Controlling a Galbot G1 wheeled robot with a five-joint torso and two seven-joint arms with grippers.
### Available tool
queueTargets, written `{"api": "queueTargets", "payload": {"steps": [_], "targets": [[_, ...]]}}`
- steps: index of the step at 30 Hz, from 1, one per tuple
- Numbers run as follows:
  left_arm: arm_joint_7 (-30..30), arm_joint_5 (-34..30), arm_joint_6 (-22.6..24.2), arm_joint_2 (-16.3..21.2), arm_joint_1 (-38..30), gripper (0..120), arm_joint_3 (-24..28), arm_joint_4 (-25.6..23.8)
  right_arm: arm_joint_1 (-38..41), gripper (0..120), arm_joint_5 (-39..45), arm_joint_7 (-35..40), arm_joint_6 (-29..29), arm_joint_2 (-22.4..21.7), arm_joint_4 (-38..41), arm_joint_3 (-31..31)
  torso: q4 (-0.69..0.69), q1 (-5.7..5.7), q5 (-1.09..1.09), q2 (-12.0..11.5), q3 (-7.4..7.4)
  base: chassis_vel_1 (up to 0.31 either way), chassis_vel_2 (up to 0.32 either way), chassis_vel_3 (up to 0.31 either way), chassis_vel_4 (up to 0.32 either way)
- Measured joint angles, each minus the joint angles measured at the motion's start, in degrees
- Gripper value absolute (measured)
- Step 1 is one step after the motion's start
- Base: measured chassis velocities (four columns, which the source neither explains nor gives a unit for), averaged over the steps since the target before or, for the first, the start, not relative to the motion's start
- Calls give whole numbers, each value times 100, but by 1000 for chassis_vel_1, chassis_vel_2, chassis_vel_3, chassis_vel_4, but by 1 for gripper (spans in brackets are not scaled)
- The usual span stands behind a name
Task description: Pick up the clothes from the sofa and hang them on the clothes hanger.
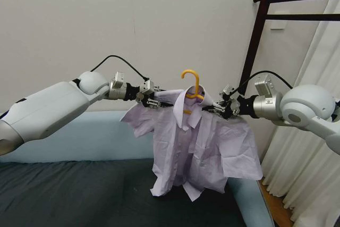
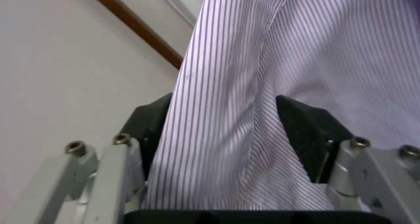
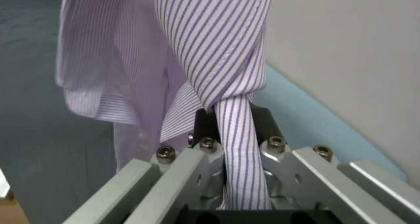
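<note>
– While both arms are up like that, where's the purple-striped shirt (image 1: pixel 196 147) actually at?

– Dead centre of the head view, hanging in the air on a yellow hanger (image 1: pixel 192 81), with the hook poking up out of the collar. The hem dangles in front of the dark sofa (image 1: pixel 79 195) seat at the bottom of the frame. Can't tell if it touches.

– Who's holding it?

– Just the right gripper. The left gripper (image 1: pixel 150 98) comes in from the left edge and is opening at the shoulder left of the collar. Its wrist view shows the black fingers (image 2: pixel 152 130) either side of a thick fold, not clamping the cloth. The right gripper (image 1: pixel 220 107) reaches in from the right edge to the other shoulder, with its fingers (image 3: pixel 264 123) squeezed tight on a twisted rope of fabric.

– And the rack?

– The dark wooden rack (image 1: pixel 255 35) is in the upper right against the wall, well apart from the hook, with a white curtain (image 1: pixel 313 147) just beside it.
</note>
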Motion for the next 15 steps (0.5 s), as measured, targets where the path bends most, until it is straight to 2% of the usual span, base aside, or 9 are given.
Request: {"api": "queueTargets", "payload": {"steps": [1, 5, 6, 9, 10, 13, 14, 15], "targets": [[0, 0, 0, 0, 0, 68, 0, 0, 0, 3, 0, 0, 0, 0, 0, 0, 0, 0, 0, 0, 0, 0, 0, 0, 0], [-807, 129, 108, 329, 607, 88, -579, -592, -250, 2, 520, 757, -261, -40, 32, 352, 2, 0, -1, 0, 0, 0, 0, 0, 0], [-807, 129, 108, 329, 607, 88, -579, -592, -250, 2, 520, 757, -261, -40, 32, 352, 2, 0, -1, 0, 0, 0, 0, 0, 0], [-1454, 100, 215, 556, 1157, 98, -1051, -1148, -429, 2, 584, 1076, -265, -54, -42, 529, 2, 0, -1, 0, 0, 0, 0, 0, 0], [-1454, 100, 215, 556, 1157, 98, -1051, -1148, -429, 2, 584, 1076, -265, -54, -42, 529, 2, 0, -1, 0, 0, 0, 0, 0, 0], [-2539, -197, 335, 705, 1759, 100, -1257, -1921, -715, 2, 610, 1406, -265, -2, -38, 801, 2, 0, 0, 0, 0, 0, 0, 0, 0], [-3131, -299, 378, 706, 2017, 100, -1300, -2206, -793, 2, 660, 1626, -265, 45, -7, 873, 1, 0, 0, 0, 0, 0, 0, 0, 0], [-3131, -299, 378, 706, 2017, 100, -1300, -2206, -793, 2, 660, 1626, -265, 45, -7, 873, 1, 0, 0, 0, 0, 0, 0, 0, 0]]}}
